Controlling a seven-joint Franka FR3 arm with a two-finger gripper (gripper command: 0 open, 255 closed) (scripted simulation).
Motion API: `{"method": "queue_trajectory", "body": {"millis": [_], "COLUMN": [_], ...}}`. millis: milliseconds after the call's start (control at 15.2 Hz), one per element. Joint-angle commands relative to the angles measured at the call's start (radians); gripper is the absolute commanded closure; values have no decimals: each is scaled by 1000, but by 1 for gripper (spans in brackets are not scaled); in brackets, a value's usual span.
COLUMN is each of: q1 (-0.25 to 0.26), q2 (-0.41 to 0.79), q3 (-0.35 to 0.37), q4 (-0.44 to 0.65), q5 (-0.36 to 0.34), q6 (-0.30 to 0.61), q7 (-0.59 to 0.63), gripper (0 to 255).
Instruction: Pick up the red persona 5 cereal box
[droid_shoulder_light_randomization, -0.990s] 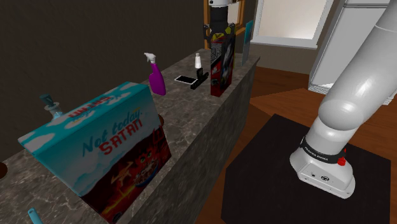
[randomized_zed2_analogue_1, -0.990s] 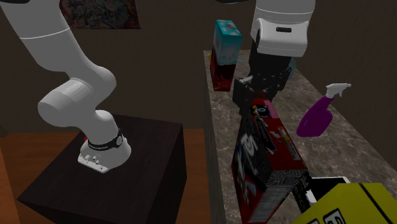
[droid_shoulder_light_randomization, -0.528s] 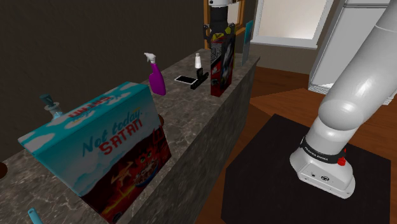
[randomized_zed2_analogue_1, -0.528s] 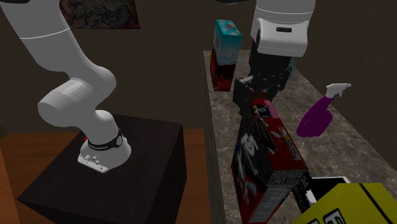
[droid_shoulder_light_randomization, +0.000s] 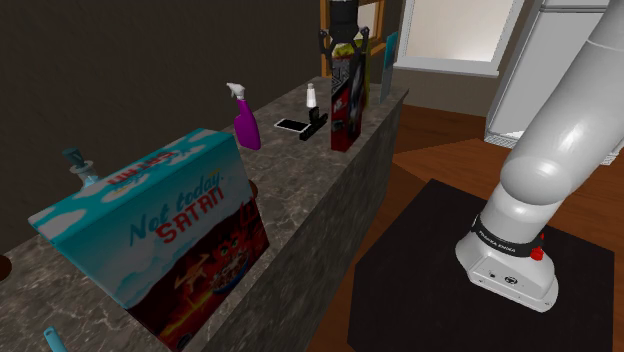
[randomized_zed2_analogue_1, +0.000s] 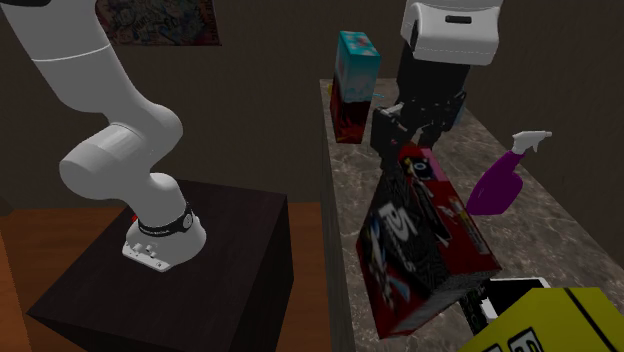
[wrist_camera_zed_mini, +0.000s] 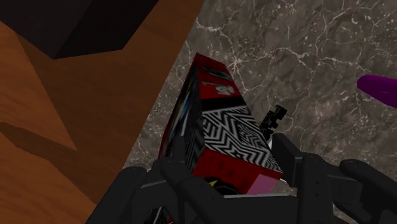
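Observation:
The red cereal box (droid_shoulder_light_randomization: 347, 100) with black-and-white zigzag print stands near the counter's front edge, tilted, with one lower edge lifted, as the second exterior view of the box (randomized_zed2_analogue_1: 420, 240) makes plain. My black gripper (droid_shoulder_light_randomization: 343, 42) comes down on its top and is shut on it. In the second exterior view the gripper (randomized_zed2_analogue_1: 414, 135) clasps the box's upper end. Looking along the hand, the gripper (wrist_camera_zed_mini: 232, 168) holds the box (wrist_camera_zed_mini: 222, 130) between its two fingers above the marble counter (wrist_camera_zed_mini: 318, 57).
A purple spray bottle (droid_shoulder_light_randomization: 245, 122), a phone (droid_shoulder_light_randomization: 292, 125) and a small white-capped bottle (droid_shoulder_light_randomization: 313, 108) lie behind the box. A large blue-and-red cereal box (droid_shoulder_light_randomization: 150, 235) stands nearer the shoulder camera. A yellow box (randomized_zed2_analogue_1: 545, 325) sits close by. Wooden floor (wrist_camera_zed_mini: 70, 133) lies beyond the counter edge.
The gripper has risen a little with the red box in it. The box has tipped out of upright and its top sits higher than before.

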Motion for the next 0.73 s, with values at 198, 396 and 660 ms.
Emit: {"method": "queue_trajectory", "body": {"millis": [198, 396, 660], "q1": [1, 1, 1], "q2": [1, 10, 17], "q3": [1, 1, 1], "q4": [74, 125, 163], "q5": [0, 0, -1], "q6": [-69, -112, -143], "q7": [1, 1, 1], "gripper": [255, 255, 255]}}
